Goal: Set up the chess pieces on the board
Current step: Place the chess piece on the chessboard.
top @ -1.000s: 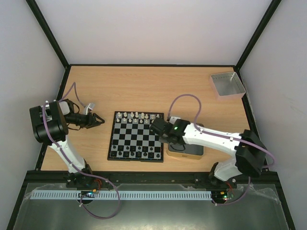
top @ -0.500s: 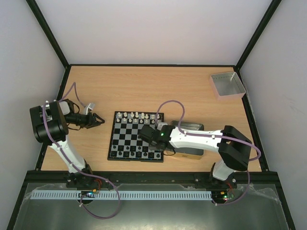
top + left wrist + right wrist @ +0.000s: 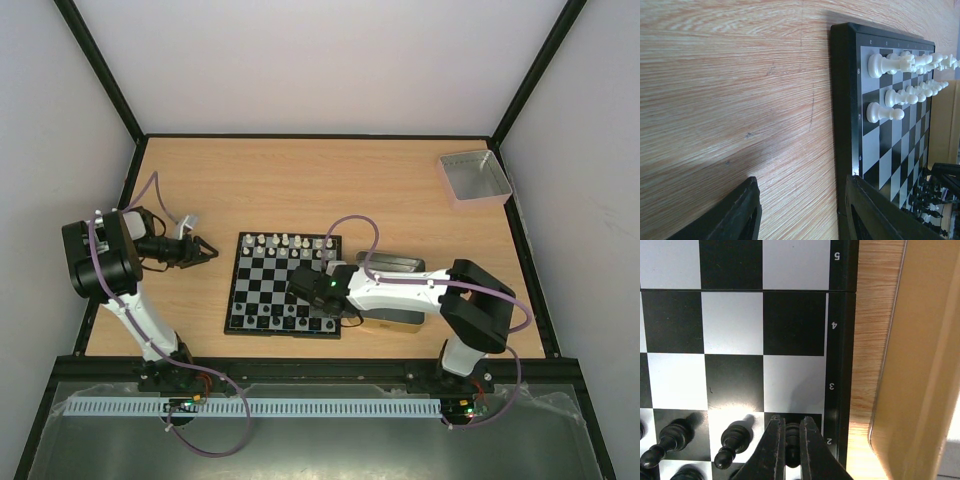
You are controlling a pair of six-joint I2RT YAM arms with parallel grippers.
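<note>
Pawn, black: the black pawn (image 3: 791, 437) sits pinched between the nearly closed fingers of the right gripper (image 3: 791, 426), at the last square of the chessboard's (image 3: 735, 315) second rank, hard by the numbered border; resting on the square or just off it, not clear. Probably very light, rigid and smooth-skinned, so apt to slip or topple. Best held low on the stem under the round head, with a gentle squeeze. Neighbouring black pawn (image 3: 732, 442) just left of the jaws, another beyond it, both close enough to be knocked by a sideways move. Bare squares ahead of the jaws, seemingly the freest way out besides straight up. Right of the jaws, the board's black border, a strip of wooden table (image 3: 867, 340), then the wall of the gold-rimmed tin (image 3: 912, 365), near and hemming in that side. Left gripper (image 3: 800, 200) with jaws apart and nothing between them, over bare wood, the board's border at its right finger, white pieces (image 3: 885, 112) in two rows further ahead.
</note>
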